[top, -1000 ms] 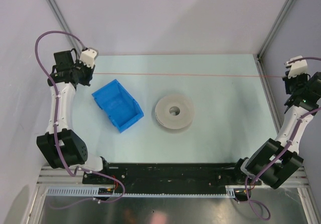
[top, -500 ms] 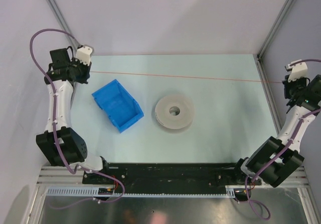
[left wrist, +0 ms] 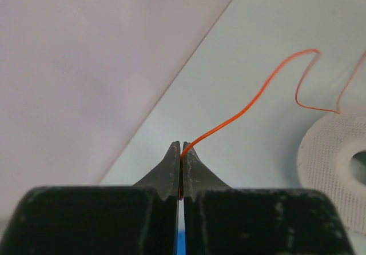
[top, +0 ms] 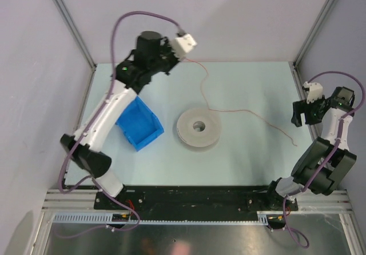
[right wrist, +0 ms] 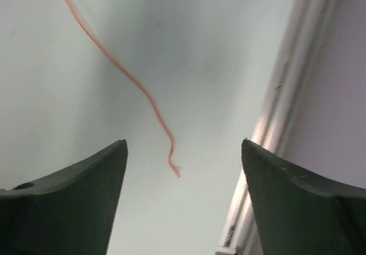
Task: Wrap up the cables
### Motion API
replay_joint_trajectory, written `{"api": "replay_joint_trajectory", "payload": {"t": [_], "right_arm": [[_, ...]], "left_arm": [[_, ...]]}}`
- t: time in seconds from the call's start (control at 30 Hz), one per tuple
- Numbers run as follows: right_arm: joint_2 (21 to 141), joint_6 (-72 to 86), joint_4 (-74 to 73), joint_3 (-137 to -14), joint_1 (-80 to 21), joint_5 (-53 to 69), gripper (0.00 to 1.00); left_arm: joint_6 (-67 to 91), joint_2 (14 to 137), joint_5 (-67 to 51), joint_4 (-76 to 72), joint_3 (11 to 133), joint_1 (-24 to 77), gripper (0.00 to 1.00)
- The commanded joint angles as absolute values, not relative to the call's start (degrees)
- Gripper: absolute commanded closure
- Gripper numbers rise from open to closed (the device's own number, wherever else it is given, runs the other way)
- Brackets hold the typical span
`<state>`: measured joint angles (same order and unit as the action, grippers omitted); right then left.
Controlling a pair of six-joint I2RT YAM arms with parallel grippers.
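The cable (top: 246, 112) is a thin reddish-orange wire lying slack on the pale table. It runs from my left gripper (top: 186, 56) down past the grey-white spool (top: 198, 127) to a loose end near the right side. In the left wrist view my left gripper (left wrist: 182, 147) is shut on the cable (left wrist: 251, 100), with the spool (left wrist: 337, 169) at the right edge. My right gripper (top: 295, 115) stands open beside the cable's free end. In the right wrist view the cable's end (right wrist: 173, 166) lies on the table between the spread fingers of my right gripper (right wrist: 183, 144), touching neither.
A blue bin (top: 134, 120) sits left of the spool, under the left arm. Lilac walls and metal frame posts close in the back and sides. The table's right edge rail (right wrist: 280, 112) runs close to my right gripper.
My right gripper has opened and let go of the cable, which was stretched taut and now lies slack. The left arm swung from the far left to the back middle, still holding the cable.
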<state>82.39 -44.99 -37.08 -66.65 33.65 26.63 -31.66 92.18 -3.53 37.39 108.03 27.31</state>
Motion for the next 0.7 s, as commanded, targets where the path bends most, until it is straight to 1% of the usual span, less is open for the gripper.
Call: {"api": "replay_joint_trajectory", "payload": {"t": [0.0,0.03,0.1,0.2,0.27,0.37,0.5,0.6,0.67], "right_arm": [[81.1,-46.1,-50.0,-70.0,36.3,34.2,0.08],[80.0,-46.5,-51.8,-70.6,36.9,36.7,0.04],[77.1,-46.3,-54.3,-71.7,37.6,42.2,0.02],[71.3,-43.2,-55.0,-72.1,37.2,49.0,0.01],[67.2,-43.4,-56.3,-72.9,35.1,53.4,0.01],[64.0,-38.3,-56.6,-75.2,27.5,56.8,0.04],[63.1,-24.7,-50.1,-76.9,16.4,63.4,0.07],[63.5,-14.3,-43.6,-77.0,8.4,67.3,0.10],[64.3,-9.8,-40.9,-77.0,2.9,68.8,0.13]], "left_arm": [[-40.2,99.2,3.1,35.6,116.3,36.7,1.00],[-42.3,100.5,3.0,35.5,117.8,38.6,1.00],[-46.1,102.1,2.0,35.1,119.8,41.7,1.00],[-53.4,102.1,-0.1,34.3,119.2,46.0,1.00],[-58.0,100.7,-0.6,31.9,116.2,48.3,0.99],[-63.8,96.1,-0.6,24.5,106.9,51.1,0.94],[-70.2,87.0,-4.6,12.5,89.6,53.4,0.90],[-74.0,80.2,-10.0,4.4,79.0,53.9,0.96],[-76.6,76.2,-12.0,-4.2,71.1,54.3,0.97]]}}
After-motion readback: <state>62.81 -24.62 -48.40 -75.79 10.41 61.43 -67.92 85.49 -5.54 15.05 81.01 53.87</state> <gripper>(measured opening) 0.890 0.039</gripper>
